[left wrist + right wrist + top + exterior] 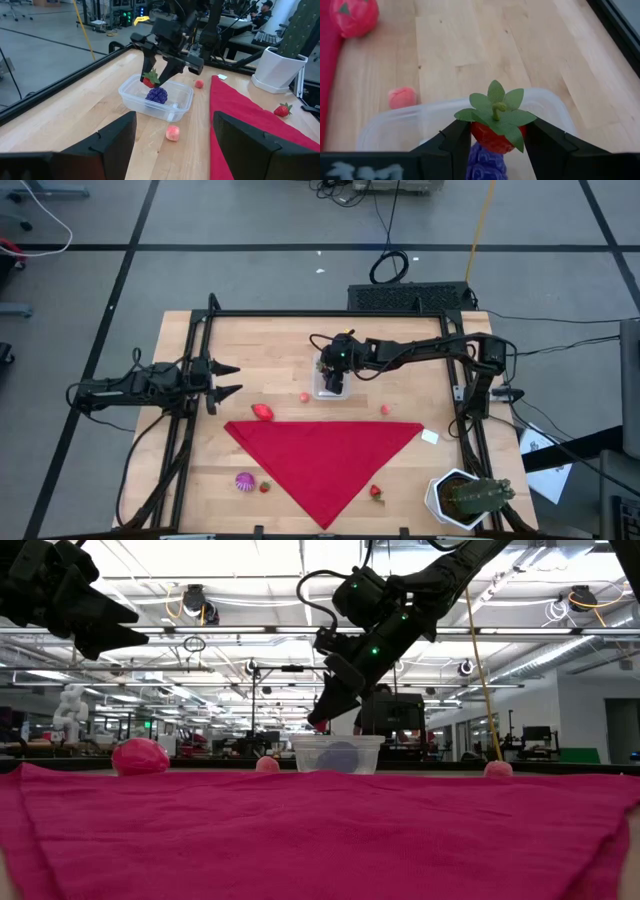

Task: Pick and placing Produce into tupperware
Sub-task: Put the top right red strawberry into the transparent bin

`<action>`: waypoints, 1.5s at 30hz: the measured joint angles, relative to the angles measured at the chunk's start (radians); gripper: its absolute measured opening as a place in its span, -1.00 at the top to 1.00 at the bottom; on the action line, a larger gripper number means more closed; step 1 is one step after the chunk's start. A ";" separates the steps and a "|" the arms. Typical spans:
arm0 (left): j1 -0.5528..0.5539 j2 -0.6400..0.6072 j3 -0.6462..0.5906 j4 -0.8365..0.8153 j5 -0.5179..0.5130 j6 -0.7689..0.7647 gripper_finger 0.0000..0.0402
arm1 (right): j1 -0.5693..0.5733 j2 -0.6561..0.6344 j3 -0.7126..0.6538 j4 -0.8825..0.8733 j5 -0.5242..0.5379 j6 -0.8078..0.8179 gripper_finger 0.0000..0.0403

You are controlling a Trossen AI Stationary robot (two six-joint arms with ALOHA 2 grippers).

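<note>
On the wooden table (270,355), my right gripper (495,145) pinches a strawberry (495,131) above the tupperware (131,93); my left gripper (228,379), at nine o'clock, gapes empty.

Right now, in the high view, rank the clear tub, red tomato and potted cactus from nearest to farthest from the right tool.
1. Clear tub: directly beneath the right tool.
2. Red tomato: at the cloth's left corner.
3. Potted cactus: table's front right corner.

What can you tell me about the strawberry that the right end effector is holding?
The strawberry is a small red toy with a green leafy cap and short stem, plastic-looking. The right end effector pinches its sides and holds it, leaves toward the wrist camera, just above the clear tub, over a purple fruit already inside.
</note>
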 joint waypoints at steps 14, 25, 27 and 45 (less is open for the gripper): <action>0.000 0.000 0.000 0.000 0.000 0.004 -0.35 | -0.017 0.000 0.000 -0.026 -0.072 0.119 0.22; 0.000 0.000 0.000 0.000 0.000 0.004 -0.35 | -0.037 0.000 -0.001 -0.038 -0.104 0.161 0.22; 0.000 0.000 0.000 0.000 0.000 0.004 -0.35 | -0.035 0.000 -0.001 -0.038 -0.105 0.165 0.22; 0.000 0.000 0.000 0.000 -0.001 0.006 -0.35 | -0.019 0.000 0.137 -0.136 -0.130 0.137 0.22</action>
